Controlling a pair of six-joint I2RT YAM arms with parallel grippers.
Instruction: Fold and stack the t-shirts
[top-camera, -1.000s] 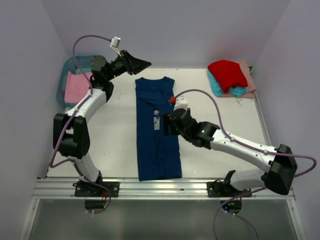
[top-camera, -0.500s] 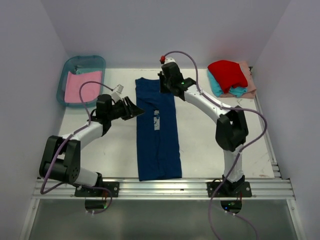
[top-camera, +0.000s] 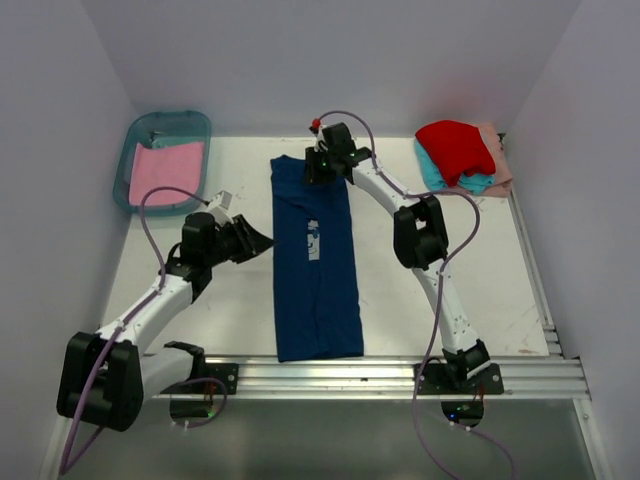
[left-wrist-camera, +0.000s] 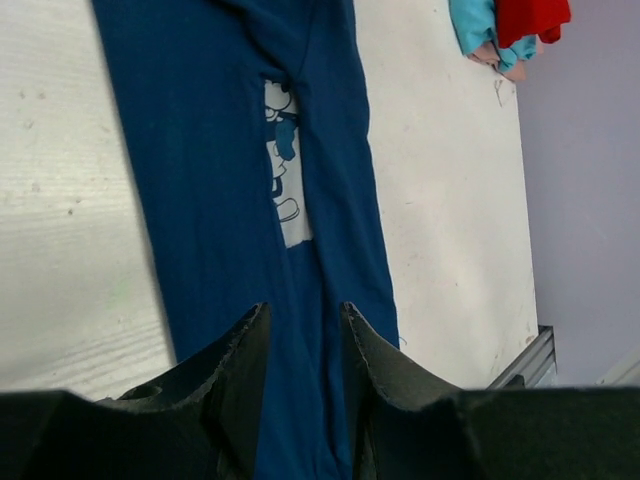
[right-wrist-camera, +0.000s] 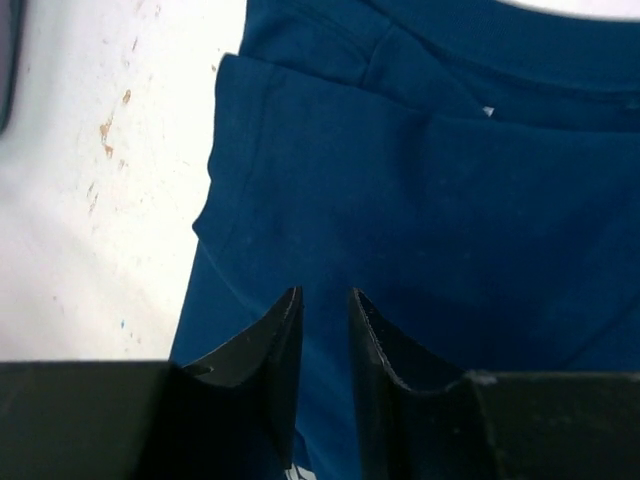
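Observation:
A navy t-shirt (top-camera: 315, 290), folded into a long narrow strip with its pale print (top-camera: 314, 243) showing, lies down the middle of the table. My left gripper (top-camera: 265, 241) hovers at the strip's left edge, about halfway along. In the left wrist view that gripper (left-wrist-camera: 303, 310) is open, with only the navy cloth (left-wrist-camera: 200, 150) below the gap. My right gripper (top-camera: 310, 172) is over the far collar end. In the right wrist view it (right-wrist-camera: 324, 293) stands narrowly open above the navy cloth (right-wrist-camera: 450, 200), gripping nothing. A pink t-shirt (top-camera: 165, 170) lies in the bin.
A teal plastic bin (top-camera: 150, 125) sits at the back left corner. A folded stack with a red shirt (top-camera: 455, 148) on top of teal and peach ones stands at the back right. A metal rail (top-camera: 320, 375) runs along the near edge. Pale walls enclose the table.
The left arm swung from above the navy shirt's far end down to its left side. The right arm moved from mid-shirt up to the collar end. The navy shirt has not shifted.

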